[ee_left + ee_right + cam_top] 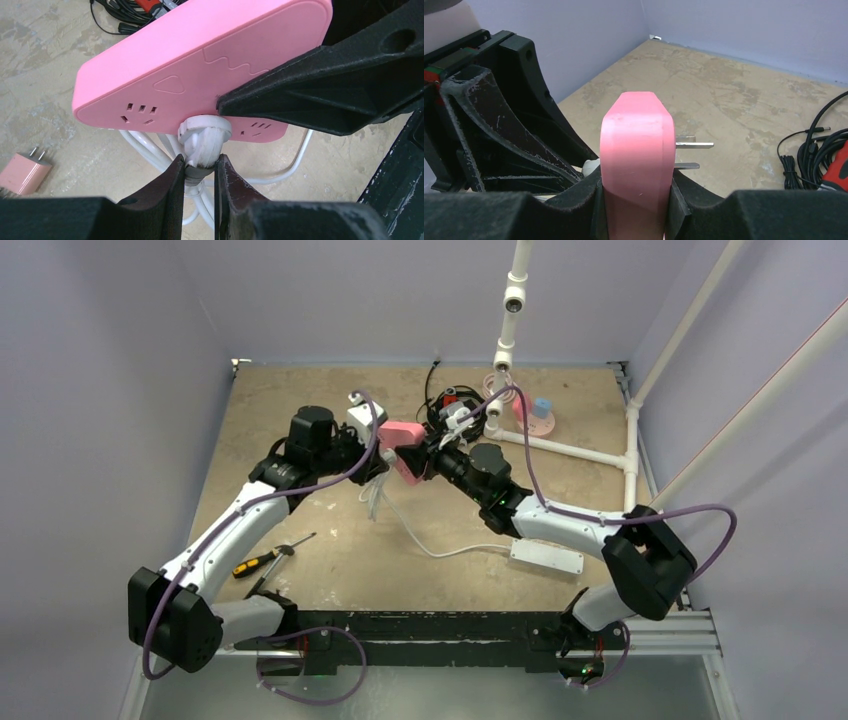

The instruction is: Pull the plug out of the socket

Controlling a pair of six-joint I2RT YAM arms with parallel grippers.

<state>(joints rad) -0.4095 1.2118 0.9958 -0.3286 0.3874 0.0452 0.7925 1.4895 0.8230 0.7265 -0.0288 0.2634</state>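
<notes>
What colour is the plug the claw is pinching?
White. The plug sits in the pink socket; the left wrist view shows it best.

**Tight quarters around the pink block**

The flat pink plastic socket block (402,435) is boxed in. The right gripper (636,195) clamps it across its thickness, and the left gripper (200,167) pinches the white round plug (205,135) on its slotted face. White cord loops (142,146) hang under the block. Behind it lie tangled black cables (445,400) and a white pipe frame (560,448). Left of the block the tan tabletop (330,540) lies open. Nearer the arm bases than the block lie a yellow-handled screwdriver (262,560) and a white rectangular power strip (545,555).
</notes>
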